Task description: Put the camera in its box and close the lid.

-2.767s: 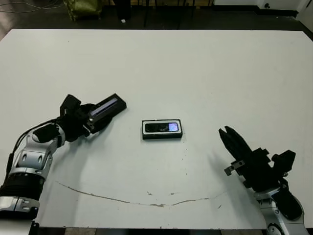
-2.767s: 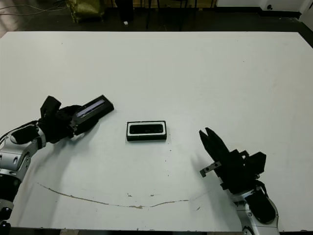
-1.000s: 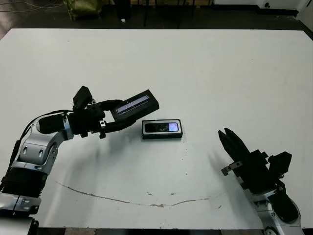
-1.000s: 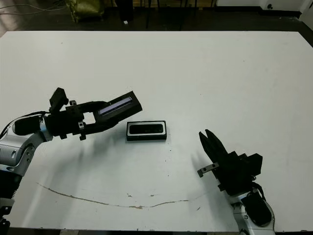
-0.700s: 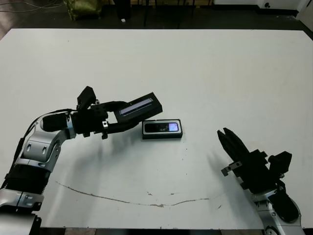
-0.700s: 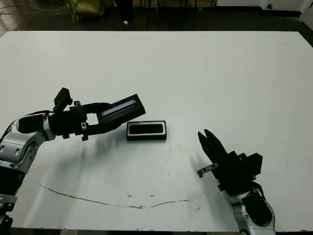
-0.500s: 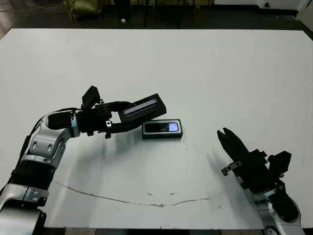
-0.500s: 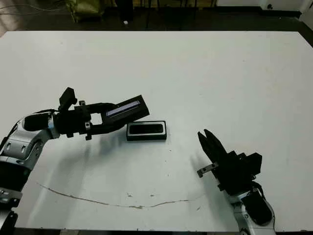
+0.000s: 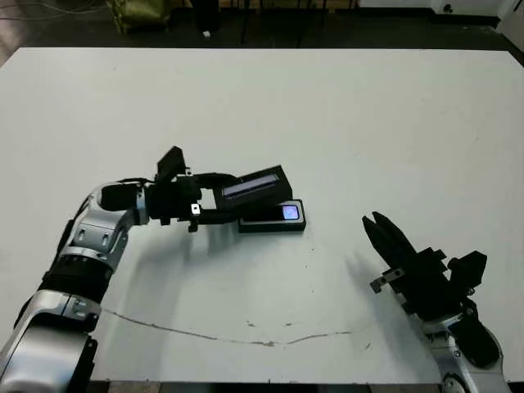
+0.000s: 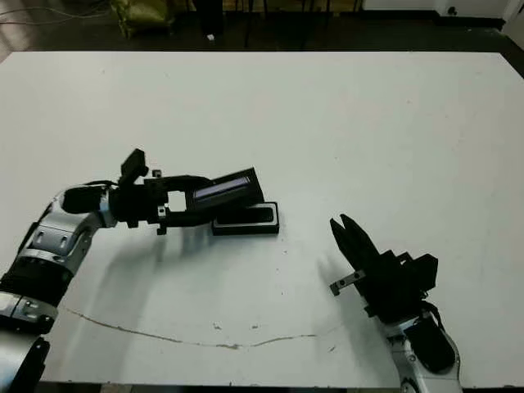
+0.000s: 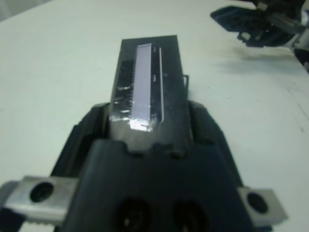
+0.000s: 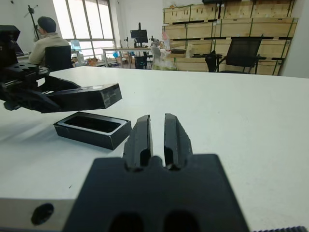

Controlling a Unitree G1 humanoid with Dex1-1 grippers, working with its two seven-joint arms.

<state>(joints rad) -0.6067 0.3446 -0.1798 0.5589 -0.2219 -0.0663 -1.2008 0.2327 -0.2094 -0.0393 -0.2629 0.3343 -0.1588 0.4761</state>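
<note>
lid [image 9: 255, 185] gripped in left jaws [image 9: 214, 199] hovers skewed over box [image 9: 282, 219]; may seat crooked. right jaws [image 12: 157, 133] nearly closed, empty.

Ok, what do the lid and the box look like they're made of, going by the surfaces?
The lid, held in the left gripper: probably rigid card or plastic, matte black, with a glossy silver-violet stripe that looks like foil or film, since it catches the light. The box: the same matte black outside with crisp edges; the head views show a pale rim, possibly paper or foam lining. I can't tell more.
</note>
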